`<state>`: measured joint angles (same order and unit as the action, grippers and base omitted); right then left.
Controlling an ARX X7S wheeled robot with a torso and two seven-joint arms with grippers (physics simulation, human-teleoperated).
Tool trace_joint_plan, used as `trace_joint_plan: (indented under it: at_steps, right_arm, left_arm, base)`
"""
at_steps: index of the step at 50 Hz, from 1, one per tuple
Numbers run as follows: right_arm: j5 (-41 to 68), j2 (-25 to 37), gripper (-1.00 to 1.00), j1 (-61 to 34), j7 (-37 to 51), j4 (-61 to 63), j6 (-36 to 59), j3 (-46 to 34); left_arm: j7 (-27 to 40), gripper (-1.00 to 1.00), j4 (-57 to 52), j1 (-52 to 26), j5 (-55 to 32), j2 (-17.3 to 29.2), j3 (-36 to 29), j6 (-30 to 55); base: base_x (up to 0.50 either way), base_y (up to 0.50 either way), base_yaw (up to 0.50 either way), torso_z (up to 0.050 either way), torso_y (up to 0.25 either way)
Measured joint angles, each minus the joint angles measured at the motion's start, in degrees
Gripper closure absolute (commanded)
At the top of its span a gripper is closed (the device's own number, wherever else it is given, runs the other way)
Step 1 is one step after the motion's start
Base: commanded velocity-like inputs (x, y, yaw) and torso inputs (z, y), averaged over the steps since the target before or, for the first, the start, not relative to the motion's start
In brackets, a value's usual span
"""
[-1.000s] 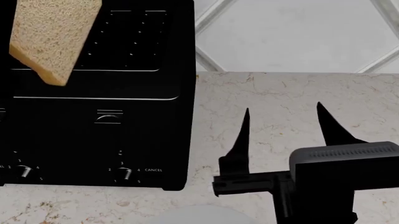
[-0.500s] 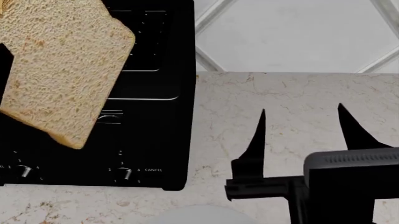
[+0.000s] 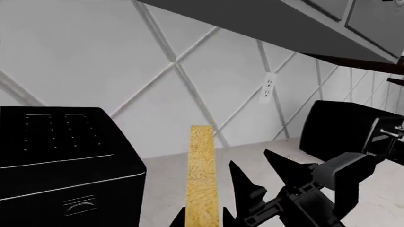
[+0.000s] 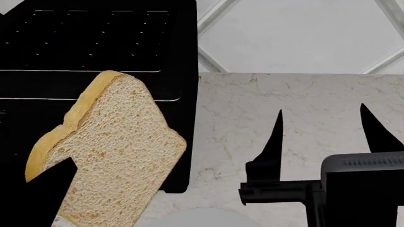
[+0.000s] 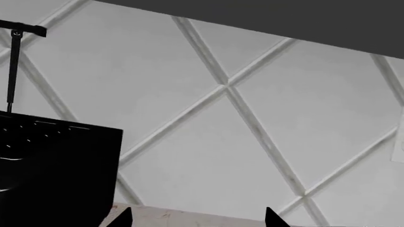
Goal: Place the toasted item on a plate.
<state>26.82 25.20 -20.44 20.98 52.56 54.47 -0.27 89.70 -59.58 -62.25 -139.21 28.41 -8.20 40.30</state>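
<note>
Head view: we see the slice of bread (image 4: 110, 156) held up in front of the black toaster (image 4: 126, 52), its lower edge pinched by our left gripper (image 4: 44, 198), just above the plate (image 4: 202, 218) rim at the table (image 4: 303, 99) edge. Our right gripper (image 4: 322, 127) hangs spread and empty, well apart. In the left wrist view the bread (image 3: 203, 175) shows only edge-on, a golden crust strip, with a wall outlet (image 3: 269, 88) and a second dark appliance (image 3: 344, 132) beyond.

Left tool (image 3: 202, 220) clamped edge-on, raised; right tool (image 4: 322, 125) spread wide, fingers pointing forward
</note>
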Motion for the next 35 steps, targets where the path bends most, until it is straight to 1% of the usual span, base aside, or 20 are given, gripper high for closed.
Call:
trace_joint_plan:
  at_steps: [7, 15, 24, 35]
  right_arm:
    - [0.42, 0.10, -1.00, 0.16, 0.15, -0.08, -0.03, 0.60]
    - [0.75, 0.31, -1.00, 0.62, 0.37, 0.03, -0.19, 1.19]
    - [1.22, 0.63, -1.00, 1.21, 0.67, 0.39, -0.22, 1.89]
    - [1.18, 0.92, -1.00, 2.06, 0.98, 0.16, -0.96, 1.95]
  left_arm:
    - [0.02, 1.00, -0.20, 5.14, -1.20, -1.92, 2.34, 3.81]
    - [0.05, 1.00, -0.32, 9.05, -2.38, -3.25, 3.82, 6.25]
    - [0.07, 1.00, -0.37, 12.35, -2.36, -5.64, 4.16, 7.77]
    - [0.08, 1.00, -0.39, 17.43, 0.60, -9.25, 3.65, 8.14]
  base:
    - [0.00, 0.00, 0.00, 0.000, 0.000]
    - [0.00, 0.00, 0.00, 0.000, 0.000]
    - [0.00, 0.00, 0.00, 0.000, 0.000]
    - [0.00, 0.00, 0.00, 0.000, 0.000]
